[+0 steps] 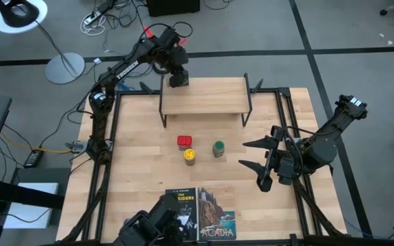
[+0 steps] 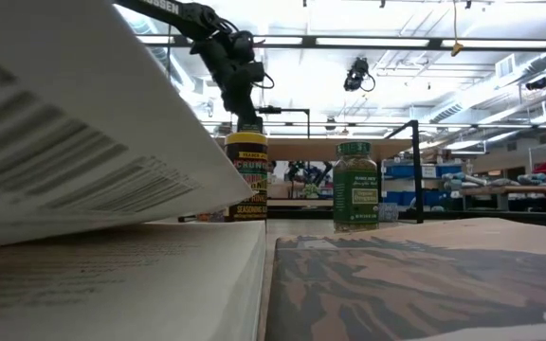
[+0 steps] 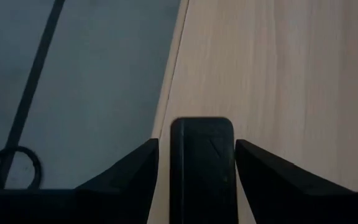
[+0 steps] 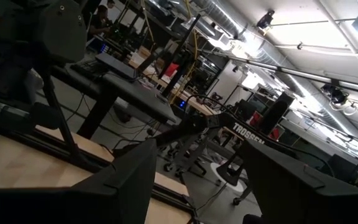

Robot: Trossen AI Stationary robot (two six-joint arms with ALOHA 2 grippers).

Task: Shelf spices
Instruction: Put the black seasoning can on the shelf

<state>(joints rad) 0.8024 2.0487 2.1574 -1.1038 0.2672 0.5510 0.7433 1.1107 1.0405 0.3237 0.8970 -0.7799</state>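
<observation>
1. I see the shelf (image 1: 204, 96) across the far side of the table (image 1: 142, 164), its light top board directly under my left gripper (image 1: 178, 78) at the board's far-left corner.
2. My right gripper (image 1: 255, 156) hangs over the table's right side, fingers spread apart with nothing between them, well apart from every spice.
3. Two paperback books (image 1: 198, 212) lie at the near edge, far from both sets of fingers.
4. In the left wrist view the dark grey tin (image 3: 202, 165) stands on the shelf board between my left fingers (image 3: 129, 171); a slim gap shows on each side, so the jaws are open around it, not pinching.
5. The red square tin (image 1: 185, 141), yellow-lidded jar (image 1: 189, 156) and green-lidded jar (image 1: 218, 148) cluster mid-table, left of the right fingertips, the green one nearest.
</observation>
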